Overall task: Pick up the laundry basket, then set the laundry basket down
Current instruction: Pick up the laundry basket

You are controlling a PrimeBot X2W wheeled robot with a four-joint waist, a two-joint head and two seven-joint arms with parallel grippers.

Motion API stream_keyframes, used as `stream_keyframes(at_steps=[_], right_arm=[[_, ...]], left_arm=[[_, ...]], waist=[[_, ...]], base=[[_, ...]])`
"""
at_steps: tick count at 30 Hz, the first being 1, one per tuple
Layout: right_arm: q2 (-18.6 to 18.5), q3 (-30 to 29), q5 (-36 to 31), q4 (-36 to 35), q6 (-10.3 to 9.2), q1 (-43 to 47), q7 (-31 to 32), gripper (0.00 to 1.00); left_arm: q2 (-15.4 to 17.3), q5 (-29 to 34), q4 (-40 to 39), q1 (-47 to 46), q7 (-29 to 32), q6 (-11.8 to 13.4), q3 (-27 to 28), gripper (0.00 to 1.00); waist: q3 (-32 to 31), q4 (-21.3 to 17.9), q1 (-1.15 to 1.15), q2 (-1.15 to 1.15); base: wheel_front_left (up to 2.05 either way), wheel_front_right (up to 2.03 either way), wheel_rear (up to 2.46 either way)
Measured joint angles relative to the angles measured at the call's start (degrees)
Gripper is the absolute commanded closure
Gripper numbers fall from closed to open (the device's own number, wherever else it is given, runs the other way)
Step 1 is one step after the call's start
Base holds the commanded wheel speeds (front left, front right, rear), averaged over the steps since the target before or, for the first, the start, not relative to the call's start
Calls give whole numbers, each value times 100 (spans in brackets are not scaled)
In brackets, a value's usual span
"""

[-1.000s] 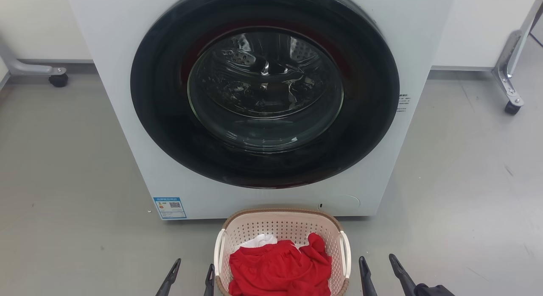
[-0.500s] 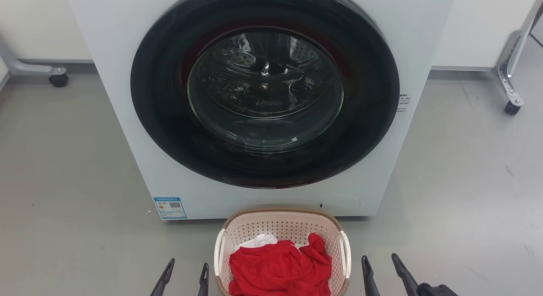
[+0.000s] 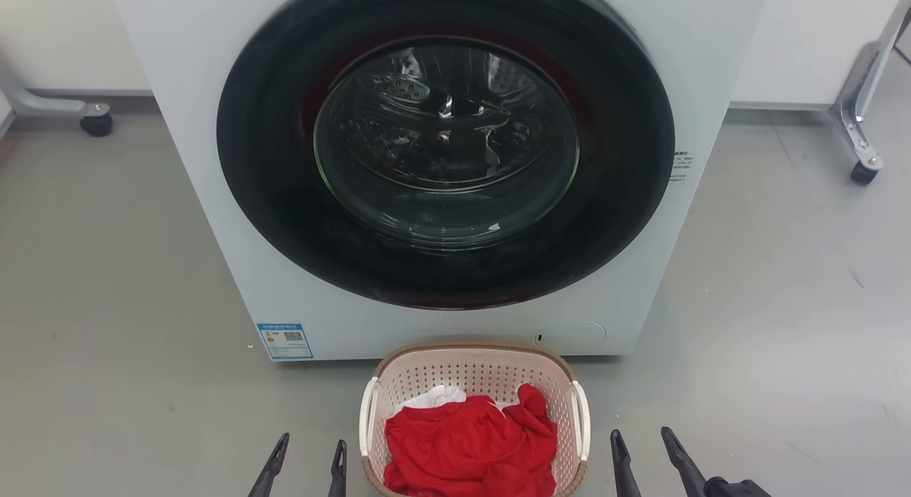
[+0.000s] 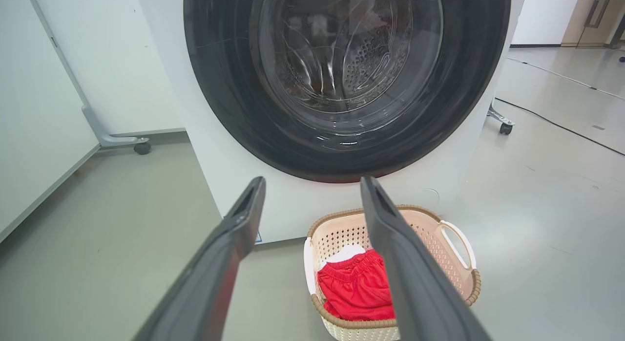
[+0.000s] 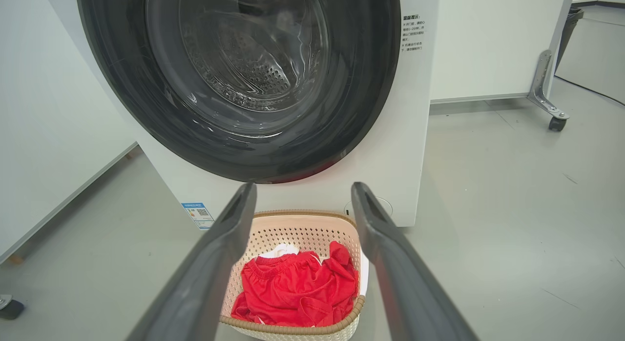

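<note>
Grey smooth floor [image 3: 107, 269], lightly scuffed and without a mat, runs under the whole scene. White partition panels on castored legs [image 3: 861, 171] close it off behind, and in the left wrist view a dark cable [image 4: 561, 126] lies across the floor well apart from the work. We find the laundry basket [image 3: 473, 372] standing upright on that floor, close in front of the front-loading washer [image 3: 341, 333] and below its shut round door [image 3: 445, 141]; whether its far rim touches the cabinet we cannot tell. It holds a red garment [image 3: 470, 447] heaped toward the near side over a white cloth [image 3: 438, 396]. We record the left gripper [image 3: 313, 441] just beside the left loop handle [image 3: 366, 422] and apart from it, fingers spread and empty. The right gripper [image 3: 640, 433] stands a little farther from the right loop handle [image 3: 582, 422], likewise spread and empty. In our judgement the hazards are these. The handles look thin and smooth, so a finger closing off-centre may slip or catch the perforated wall instead. An uneven raise by the two arms would tip the basket and slide the red garment out. A lift drifting forward could knock the rim against the washer. The hard floor gives no cushioning, so an early release would let the light basket skid or rock.
</note>
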Motion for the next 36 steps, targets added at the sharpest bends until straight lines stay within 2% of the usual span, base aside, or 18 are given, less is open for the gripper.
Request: stream_keyframes(at_steps=[15, 36], right_arm=[[2, -57, -14, -2, 143, -452, -1, 0], [-8, -335, -43, 811, 308, -2291, -2, 0]], left_arm=[[-1, -30, -25, -355, 0, -18, 156, 0], [-10, -203, 923, -2225, -14, -202, 435, 0]], waist=[[654, -30, 0, 0], [2391, -181, 1, 1]], base=[[0, 0, 0], [0, 0, 0]])
